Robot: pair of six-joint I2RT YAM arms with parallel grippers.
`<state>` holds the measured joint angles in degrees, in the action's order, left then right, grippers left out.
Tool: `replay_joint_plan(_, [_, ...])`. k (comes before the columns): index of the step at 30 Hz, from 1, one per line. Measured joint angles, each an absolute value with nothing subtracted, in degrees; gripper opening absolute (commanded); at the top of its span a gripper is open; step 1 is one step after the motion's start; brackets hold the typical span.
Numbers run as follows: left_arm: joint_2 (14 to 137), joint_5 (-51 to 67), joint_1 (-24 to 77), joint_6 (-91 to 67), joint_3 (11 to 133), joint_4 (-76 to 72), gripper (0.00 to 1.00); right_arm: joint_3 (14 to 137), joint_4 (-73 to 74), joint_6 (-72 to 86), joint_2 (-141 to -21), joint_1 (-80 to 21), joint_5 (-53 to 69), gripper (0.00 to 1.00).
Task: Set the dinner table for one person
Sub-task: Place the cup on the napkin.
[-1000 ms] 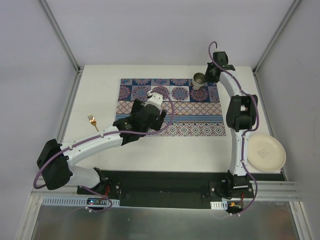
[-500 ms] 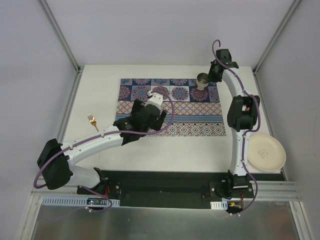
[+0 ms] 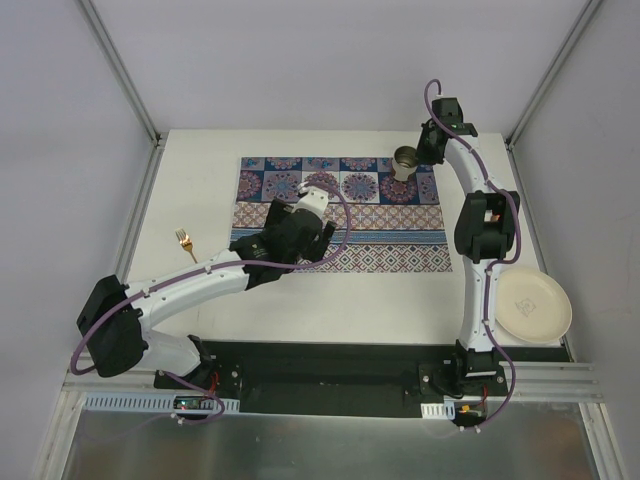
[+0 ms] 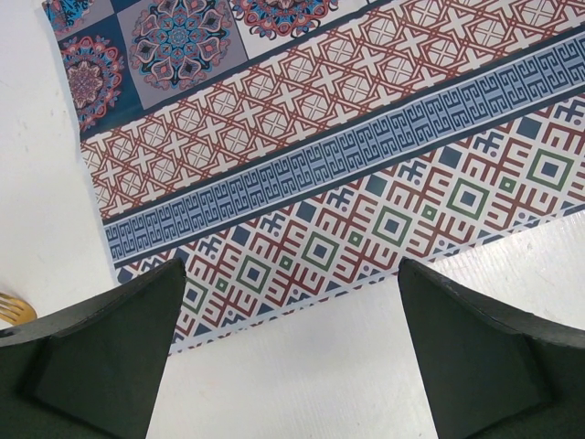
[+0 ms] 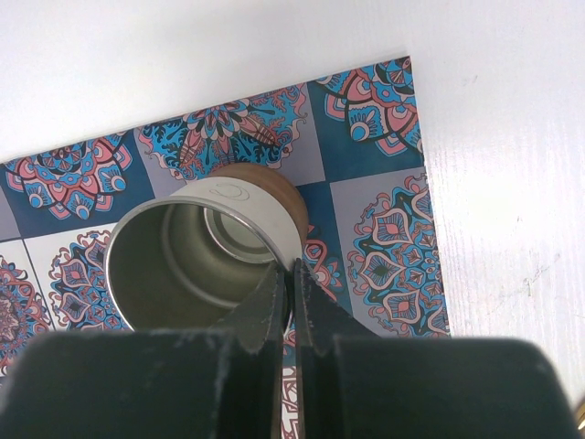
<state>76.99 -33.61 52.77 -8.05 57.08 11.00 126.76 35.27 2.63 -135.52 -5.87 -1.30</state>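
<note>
The white dinner table (image 3: 340, 305) carries a blue-and-red patterned placemat (image 3: 340, 215). A metal cup (image 3: 404, 160) with a white wall and brown base stands on the mat's far right corner; it also shows in the right wrist view (image 5: 183, 265). My right gripper (image 3: 421, 158) (image 5: 292, 270) is shut on the cup's rim, one finger inside and one outside. My left gripper (image 3: 300, 240) (image 4: 292, 274) is open and empty, above the mat's near left part (image 4: 366, 183).
A cream plate (image 3: 533, 305) lies on the table at the near right, beside the right arm. A small golden fork (image 3: 186, 243) lies left of the mat; its tip shows in the left wrist view (image 4: 11, 309). Aluminium rails edge the table.
My right gripper has shifted the cup slightly to the right on the mat's far corner, and its wrist has moved back. The left arm has barely moved.
</note>
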Motion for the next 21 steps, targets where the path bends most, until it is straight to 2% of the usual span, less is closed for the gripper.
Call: replay_joint_plan(21, [77.76, -33.39, 52.77, -7.84, 57.41, 10.98, 0.99, 129.08, 35.11, 3.07, -138.08, -5.85, -1.23, 0.01])
